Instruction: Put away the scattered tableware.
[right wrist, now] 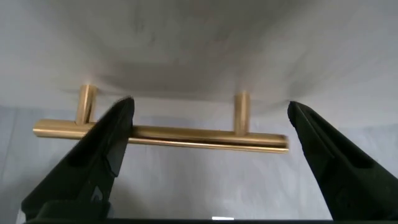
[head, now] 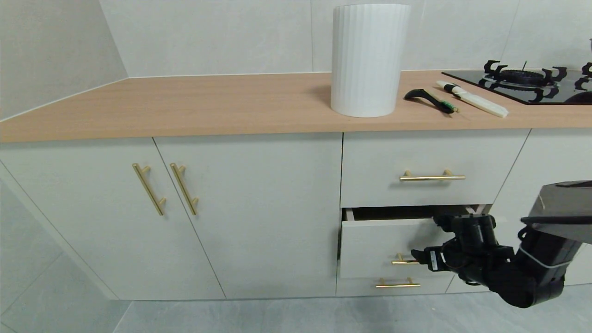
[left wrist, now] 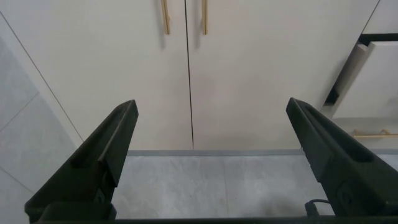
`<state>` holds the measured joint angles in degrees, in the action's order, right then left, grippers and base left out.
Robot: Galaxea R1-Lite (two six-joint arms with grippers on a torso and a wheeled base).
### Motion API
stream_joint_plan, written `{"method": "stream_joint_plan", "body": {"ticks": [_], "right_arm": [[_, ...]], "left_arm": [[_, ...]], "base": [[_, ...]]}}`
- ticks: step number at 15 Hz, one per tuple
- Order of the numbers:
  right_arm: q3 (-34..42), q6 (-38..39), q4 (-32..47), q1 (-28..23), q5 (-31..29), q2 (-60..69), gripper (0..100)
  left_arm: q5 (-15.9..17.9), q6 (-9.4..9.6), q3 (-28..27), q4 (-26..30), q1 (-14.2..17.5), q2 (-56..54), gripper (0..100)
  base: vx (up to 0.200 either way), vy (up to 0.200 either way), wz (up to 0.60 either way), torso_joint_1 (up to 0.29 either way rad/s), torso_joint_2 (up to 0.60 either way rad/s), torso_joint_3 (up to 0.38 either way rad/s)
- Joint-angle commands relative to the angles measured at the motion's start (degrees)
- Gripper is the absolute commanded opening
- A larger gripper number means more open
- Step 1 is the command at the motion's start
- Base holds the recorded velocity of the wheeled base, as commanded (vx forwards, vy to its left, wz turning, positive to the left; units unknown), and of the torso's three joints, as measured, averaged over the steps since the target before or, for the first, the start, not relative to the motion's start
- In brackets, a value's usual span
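Note:
Two utensils lie on the wooden counter (head: 185,104): a black-handled one (head: 428,98) and a long white one (head: 476,100), both right of a tall white ribbed container (head: 367,60). Below them the middle drawer (head: 384,240) stands slightly pulled out. My right gripper (head: 437,259) is at that drawer's gold handle (head: 401,262). In the right wrist view this gripper (right wrist: 209,107) is open, its fingers spread in front of the handle bar (right wrist: 186,135). My left gripper (left wrist: 211,104) hangs open with nothing in it, low before the double cabinet doors (left wrist: 186,62).
A black gas hob (head: 522,81) sits at the counter's far right. A shut top drawer (head: 432,166) is above the open one and a bottom drawer handle (head: 397,283) below. Grey floor (left wrist: 205,180) runs along the cabinet base.

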<state>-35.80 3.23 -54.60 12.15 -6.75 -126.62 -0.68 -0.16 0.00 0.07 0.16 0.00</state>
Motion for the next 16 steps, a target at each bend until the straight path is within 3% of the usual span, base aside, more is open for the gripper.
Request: {"method": "stream_joint_plan", "body": {"ticks": [1, 5, 8, 16], "right_arm": [[1.1, 0.3, 8.6, 0.9, 1.6, 16.9, 100], [1.9, 0.5, 9.9, 4.0, 1.3, 26.5, 100], [1.7, 0.8, 9.4, 4.5, 1.0, 24.1, 100], [2.6, 0.6, -10.9, 4.5, -2.6, 8.5, 100]], "left_arm": [[0.0, -0.02, 0.0, 0.0, 0.0, 0.0, 100], [0.0, -0.02, 0.0, 0.0, 0.0, 0.1, 100], [0.0, -0.02, 0.0, 0.0, 0.0, 0.1, 100], [0.0, -0.02, 0.0, 0.0, 0.0, 0.0, 100]], "base": [[0.000, 0.000, 0.00, 0.000, 0.00, 0.000], [0.000, 0.000, 0.00, 0.000, 0.00, 0.000], [0.000, 0.000, 0.00, 0.000, 0.00, 0.000], [0.000, 0.000, 0.00, 0.000, 0.00, 0.000]]}}
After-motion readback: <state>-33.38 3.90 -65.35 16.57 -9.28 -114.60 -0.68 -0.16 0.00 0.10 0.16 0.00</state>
